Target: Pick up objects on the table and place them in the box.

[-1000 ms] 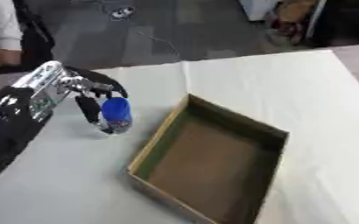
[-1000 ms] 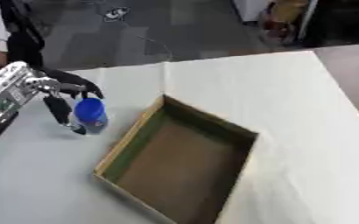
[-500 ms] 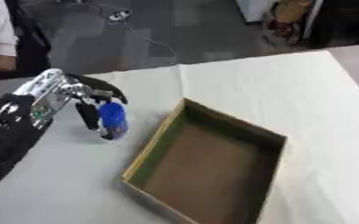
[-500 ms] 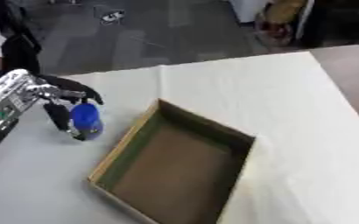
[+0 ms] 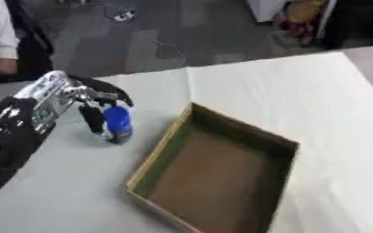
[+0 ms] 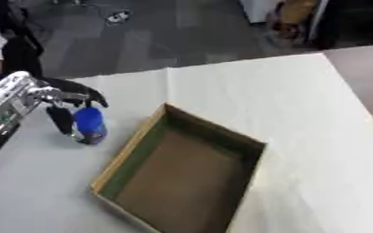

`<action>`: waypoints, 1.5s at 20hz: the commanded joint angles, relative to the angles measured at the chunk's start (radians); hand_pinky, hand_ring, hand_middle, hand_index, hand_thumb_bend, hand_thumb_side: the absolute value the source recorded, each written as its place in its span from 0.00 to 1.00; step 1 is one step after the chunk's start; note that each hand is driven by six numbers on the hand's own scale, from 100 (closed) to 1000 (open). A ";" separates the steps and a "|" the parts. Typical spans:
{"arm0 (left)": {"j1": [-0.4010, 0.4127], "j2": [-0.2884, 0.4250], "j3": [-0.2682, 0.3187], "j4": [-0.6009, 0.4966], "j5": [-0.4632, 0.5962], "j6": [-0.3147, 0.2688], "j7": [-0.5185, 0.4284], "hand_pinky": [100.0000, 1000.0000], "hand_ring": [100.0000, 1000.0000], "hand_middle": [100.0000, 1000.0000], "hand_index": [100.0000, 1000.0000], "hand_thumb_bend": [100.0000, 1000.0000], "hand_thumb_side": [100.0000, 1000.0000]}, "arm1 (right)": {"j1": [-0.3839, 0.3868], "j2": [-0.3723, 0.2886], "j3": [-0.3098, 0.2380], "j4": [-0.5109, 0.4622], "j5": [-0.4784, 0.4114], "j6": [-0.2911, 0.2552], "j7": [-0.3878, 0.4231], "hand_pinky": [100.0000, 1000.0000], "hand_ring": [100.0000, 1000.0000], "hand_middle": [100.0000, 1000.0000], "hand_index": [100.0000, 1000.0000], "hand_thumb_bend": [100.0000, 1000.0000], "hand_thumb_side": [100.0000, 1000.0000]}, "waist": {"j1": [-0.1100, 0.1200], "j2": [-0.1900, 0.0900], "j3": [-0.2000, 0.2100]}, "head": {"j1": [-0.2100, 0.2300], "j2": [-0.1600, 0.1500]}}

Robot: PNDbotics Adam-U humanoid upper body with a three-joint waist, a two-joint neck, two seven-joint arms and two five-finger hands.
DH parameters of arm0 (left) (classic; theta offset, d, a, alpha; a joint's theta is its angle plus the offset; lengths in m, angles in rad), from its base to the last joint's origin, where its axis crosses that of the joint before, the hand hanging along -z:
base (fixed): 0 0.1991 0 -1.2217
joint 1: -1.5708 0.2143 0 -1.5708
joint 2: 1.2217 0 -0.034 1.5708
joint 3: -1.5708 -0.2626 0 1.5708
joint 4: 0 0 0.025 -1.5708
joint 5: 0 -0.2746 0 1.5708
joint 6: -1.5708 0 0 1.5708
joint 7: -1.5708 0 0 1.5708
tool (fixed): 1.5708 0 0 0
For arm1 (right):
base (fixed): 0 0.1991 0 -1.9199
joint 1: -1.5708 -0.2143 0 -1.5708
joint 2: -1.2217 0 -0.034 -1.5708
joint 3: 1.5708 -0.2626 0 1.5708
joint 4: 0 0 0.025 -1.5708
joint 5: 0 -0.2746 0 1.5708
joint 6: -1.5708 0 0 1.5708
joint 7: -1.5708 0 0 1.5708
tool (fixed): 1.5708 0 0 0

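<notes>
So the robot's black-and-silver left hand (image 5: pixel 72 98) is over on the left side of the white-covered table (image 5: pixel 317 91), with its arm coming in from the lower left corner. The fingers are curled around a small blue bottle-shaped thing (image 5: pixel 118 124), thumb on the near side and the other fingers draped over the top and far side. The bottle stands roughly upright, and its bottom end looks to be at or just above the tablecloth, can't really tell if it's actually touching or not.

Right beside it, to the right, sits the open brown cardboard box (image 5: pixel 221 173), a shallow rectangular tray-type thing with greenish inner walls. It's turned at an angle to the table edge. The inside looks like bare cardboard floor. The bottle is outside the box, just off its left wall near the far corner, not touching it as far as I can see.

The right hand doesn't show up in either view.
</notes>
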 commanded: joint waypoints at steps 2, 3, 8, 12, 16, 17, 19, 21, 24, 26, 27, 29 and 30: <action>-0.015 0.046 0.020 -0.002 -0.005 0.001 0.005 0.66 0.79 0.97 0.96 0.50 0.20 | -0.014 -0.010 -0.003 -0.015 0.001 -0.179 0.185 0.00 0.34 0.34 0.25 0.00 0.75 | -0.001 -0.014 -0.002 | 0.007 -0.009; -0.015 0.045 0.020 0.000 -0.006 0.000 0.006 0.63 0.79 0.98 0.96 0.49 0.18 | -0.014 -0.010 -0.003 -0.015 0.002 -0.179 0.185 0.00 0.34 0.34 0.25 0.00 0.75 | -0.001 -0.014 -0.001 | 0.008 -0.009; -0.013 0.042 0.020 0.008 -0.010 -0.003 0.011 0.60 0.78 0.98 0.96 0.48 0.16 | -0.016 -0.009 -0.002 -0.015 0.004 -0.180 0.189 0.00 0.34 0.34 0.25 0.00 0.75 | -0.002 -0.012 -0.002 | 0.009 -0.010; -0.008 0.038 0.016 0.016 -0.016 -0.005 0.003 0.55 0.76 0.96 0.96 0.49 0.15 | -0.017 -0.008 -0.001 -0.015 0.005 -0.180 0.192 0.00 0.34 0.34 0.25 0.00 0.75 | -0.002 -0.011 -0.003 | 0.010 -0.012; -0.004 0.032 0.015 0.023 -0.021 -0.008 0.001 0.50 0.72 0.93 0.95 0.49 0.15 | -0.018 -0.008 0.000 -0.015 0.005 -0.181 0.195 0.00 0.34 0.35 0.25 0.00 0.75 | -0.003 -0.010 -0.004 | 0.011 -0.011; -0.003 0.031 0.015 0.025 -0.022 -0.010 0.001 0.49 0.71 0.93 0.94 0.49 0.15 | -0.018 -0.007 0.000 -0.015 0.005 -0.181 0.195 0.00 0.34 0.35 0.25 0.00 0.75 | -0.003 -0.010 -0.004 | 0.011 -0.011; -0.002 0.028 0.014 0.027 -0.023 -0.013 0.003 0.47 0.69 0.92 0.93 0.48 0.14 | -0.019 -0.007 0.001 -0.015 0.004 -0.181 0.197 0.00 0.34 0.35 0.25 0.00 0.75 | -0.004 -0.010 -0.004 | 0.011 -0.012; 0.000 0.025 0.013 0.031 -0.023 -0.017 0.006 0.43 0.65 0.89 0.90 0.48 0.14 | -0.019 -0.007 0.001 -0.015 0.004 -0.181 0.198 0.00 0.34 0.35 0.25 0.00 0.75 | -0.004 -0.010 -0.004 | 0.011 -0.012; 0.003 0.020 0.011 0.035 -0.024 -0.021 0.012 0.39 0.59 0.85 0.87 0.47 0.14 | -0.020 -0.008 0.000 -0.015 0.002 -0.180 0.199 0.00 0.34 0.35 0.25 0.00 0.75 | -0.004 -0.010 -0.005 | 0.012 -0.012; 0.005 0.018 0.011 0.037 -0.022 -0.025 0.019 0.37 0.57 0.82 0.85 0.46 0.14 | -0.020 -0.008 0.001 -0.015 0.001 -0.180 0.201 0.00 0.34 0.35 0.25 0.00 0.75 | -0.004 -0.010 -0.005 | 0.011 -0.011; 0.005 0.017 0.011 0.038 -0.021 -0.027 0.025 0.35 0.56 0.80 0.84 0.45 0.14 | -0.020 -0.008 0.001 -0.015 0.001 -0.180 0.201 0.00 0.34 0.35 0.25 0.00 0.75 | -0.004 -0.010 -0.005 | 0.011 -0.011; 0.007 0.015 0.012 0.038 -0.019 -0.031 0.043 0.32 0.53 0.77 0.81 0.44 0.14 | -0.020 -0.007 0.001 -0.015 0.000 -0.180 0.202 0.00 0.34 0.35 0.25 0.00 0.75 | -0.005 -0.010 -0.004 | 0.011 -0.010; 0.007 0.014 0.011 0.039 -0.018 -0.032 0.052 0.30 0.51 0.76 0.80 0.43 0.15 | -0.020 -0.007 0.001 -0.015 0.000 -0.180 0.203 0.00 0.34 0.35 0.25 0.00 0.75 | -0.005 -0.010 -0.004 | 0.012 -0.010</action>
